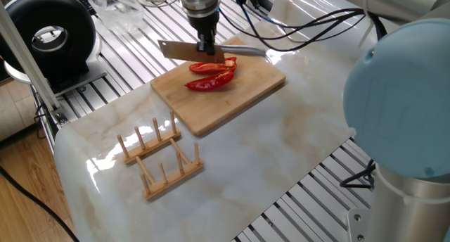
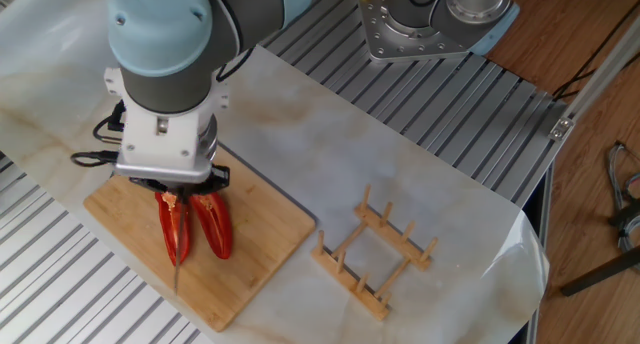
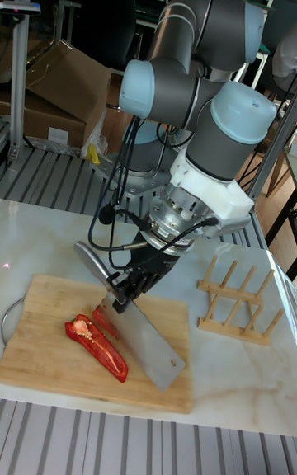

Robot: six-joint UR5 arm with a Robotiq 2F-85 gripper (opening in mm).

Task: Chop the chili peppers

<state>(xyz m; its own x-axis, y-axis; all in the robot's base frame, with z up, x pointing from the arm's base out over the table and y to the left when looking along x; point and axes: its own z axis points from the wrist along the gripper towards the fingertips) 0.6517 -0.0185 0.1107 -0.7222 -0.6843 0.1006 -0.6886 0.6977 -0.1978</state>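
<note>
Two chili peppers, glossy red halves, lie side by side on the bamboo cutting board (image 1: 239, 94): one (image 1: 211, 80) nearer, one (image 1: 219, 65) behind it. In the other fixed view they are the left half (image 2: 172, 229) and the right half (image 2: 216, 226). My gripper (image 1: 207, 51) is shut on a cleaver-like knife (image 1: 242, 51), holding it over the peppers. That view shows the blade (image 2: 177, 272) edge-on, in line with the left half. In the tall fixed view the gripper (image 3: 130, 284) holds the knife (image 3: 150, 348) slanted, and its blade hides part of one pepper (image 3: 101, 344).
A wooden slotted rack (image 1: 159, 157) stands on the marble top in front of the board, also seen as the rack (image 2: 375, 256). A black round device (image 1: 50, 32) sits at the far left. Cables (image 1: 302, 31) trail behind the board. The arm's base (image 2: 430, 24) is bolted at the far edge.
</note>
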